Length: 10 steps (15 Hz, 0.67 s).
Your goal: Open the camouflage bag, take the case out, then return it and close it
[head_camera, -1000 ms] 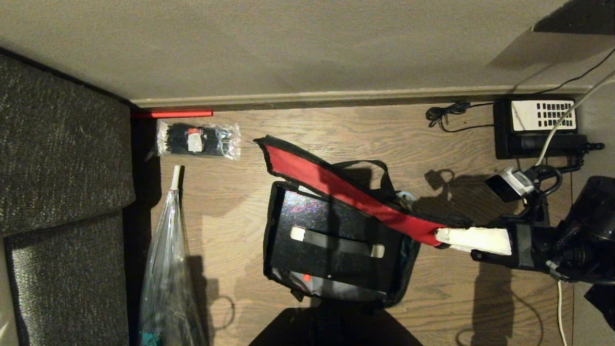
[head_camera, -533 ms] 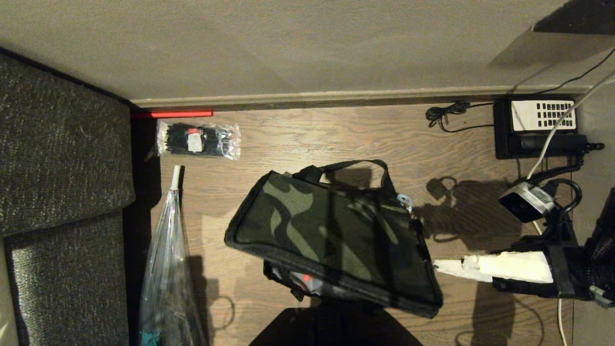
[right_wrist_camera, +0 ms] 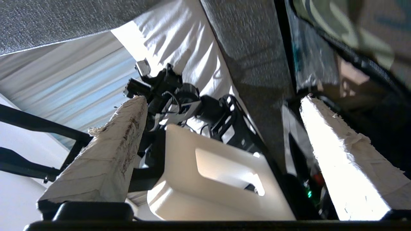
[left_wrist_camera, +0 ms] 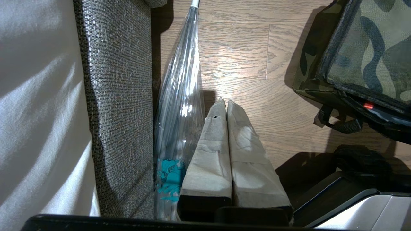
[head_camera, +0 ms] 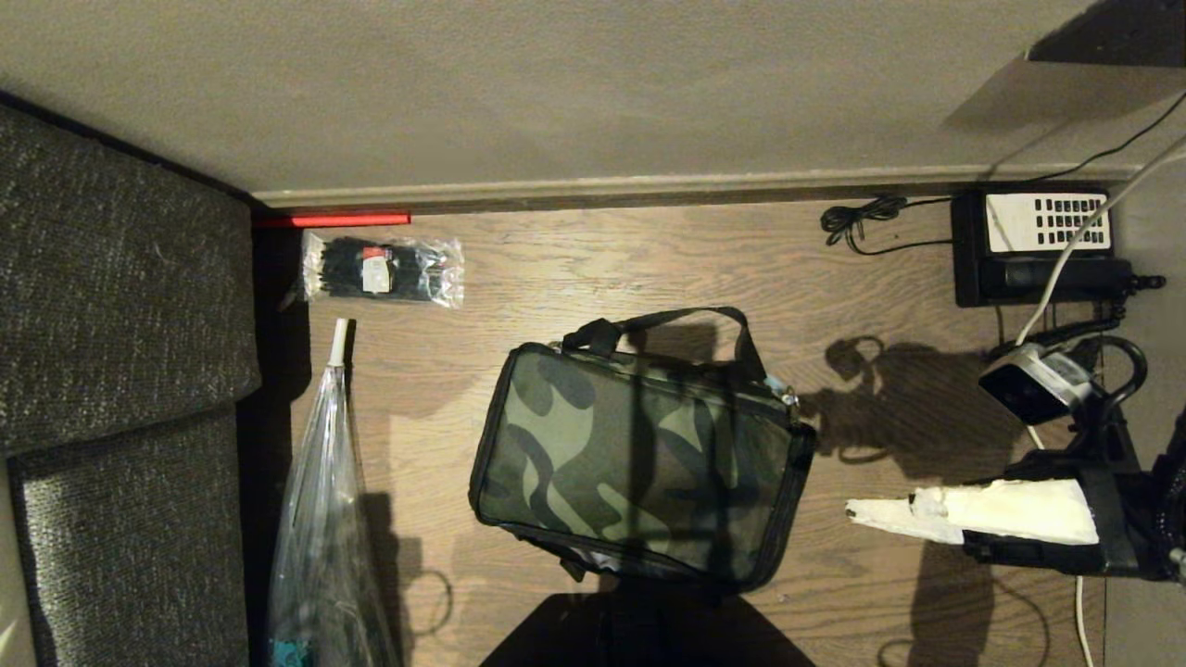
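The camouflage bag (head_camera: 639, 459) lies on the wood floor in the middle of the head view, its lid lying flat over the body and its strap handles at the far side. Along its near edge the lid stands slightly ajar (left_wrist_camera: 369, 54), and a sliver of the black case with its red mark (left_wrist_camera: 368, 105) shows in the gap. My right gripper (head_camera: 857, 511) hangs just right of the bag, apart from it. It is open and empty (right_wrist_camera: 223, 98). My left gripper (left_wrist_camera: 224, 103) is shut on nothing, low beside the sofa, and outside the head view.
A clear packet of black ties (head_camera: 380, 269) lies by the skirting. A long clear folded umbrella lies along the grey sofa (head_camera: 120, 324) on the left. A black telephone (head_camera: 1038, 245) with cables sits at the far right. My base (head_camera: 639, 630) shows just below the bag.
A second ago my right gripper held the lid up, showing red lining and the case. It has let go, the lid has dropped over the case, and the gripper has opened and drawn back right.
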### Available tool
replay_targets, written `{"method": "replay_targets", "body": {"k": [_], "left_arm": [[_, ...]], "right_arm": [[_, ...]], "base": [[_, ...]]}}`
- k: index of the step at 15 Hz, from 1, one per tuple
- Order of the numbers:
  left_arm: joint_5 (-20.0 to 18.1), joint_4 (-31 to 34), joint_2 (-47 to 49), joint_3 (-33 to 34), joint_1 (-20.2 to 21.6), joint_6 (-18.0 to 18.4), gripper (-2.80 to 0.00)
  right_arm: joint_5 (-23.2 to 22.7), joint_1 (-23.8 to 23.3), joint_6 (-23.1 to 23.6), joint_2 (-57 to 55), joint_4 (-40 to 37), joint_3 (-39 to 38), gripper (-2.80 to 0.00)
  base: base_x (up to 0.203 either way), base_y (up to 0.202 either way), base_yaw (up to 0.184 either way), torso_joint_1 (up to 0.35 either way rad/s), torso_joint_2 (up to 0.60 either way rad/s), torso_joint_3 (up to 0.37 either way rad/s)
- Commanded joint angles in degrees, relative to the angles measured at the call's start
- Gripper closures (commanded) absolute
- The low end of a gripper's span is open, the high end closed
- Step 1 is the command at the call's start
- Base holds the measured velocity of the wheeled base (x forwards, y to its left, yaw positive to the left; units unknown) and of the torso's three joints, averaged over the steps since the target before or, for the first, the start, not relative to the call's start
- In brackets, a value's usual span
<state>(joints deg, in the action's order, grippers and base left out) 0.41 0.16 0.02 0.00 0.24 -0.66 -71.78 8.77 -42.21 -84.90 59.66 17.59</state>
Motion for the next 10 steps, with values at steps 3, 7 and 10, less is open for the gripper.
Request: {"method": "replay_targets", "body": {"k": [3,7,10], "left_arm": [[0.0,0.0,-0.1,0.2,0.0,0.0,0.00],[0.0,0.0,-0.1,0.2,0.0,0.0,0.00],[0.0,0.0,-0.1,0.2,0.0,0.0,0.00]], "right_arm": [[0.2,-0.1,-0.4,-0.3,0.5,0.1,-2.80],[4.6,-0.1,-0.8,2.0,0.5,0.4,0.00],[5.2,0.0,-0.7,4.6,-1.3,-0.8,0.00]], "base": [[0.000,0.000,0.000,0.000,0.00,0.000],[0.000,0.000,0.000,0.000,0.00,0.000],[0.000,0.000,0.000,0.000,0.00,0.000]]}}
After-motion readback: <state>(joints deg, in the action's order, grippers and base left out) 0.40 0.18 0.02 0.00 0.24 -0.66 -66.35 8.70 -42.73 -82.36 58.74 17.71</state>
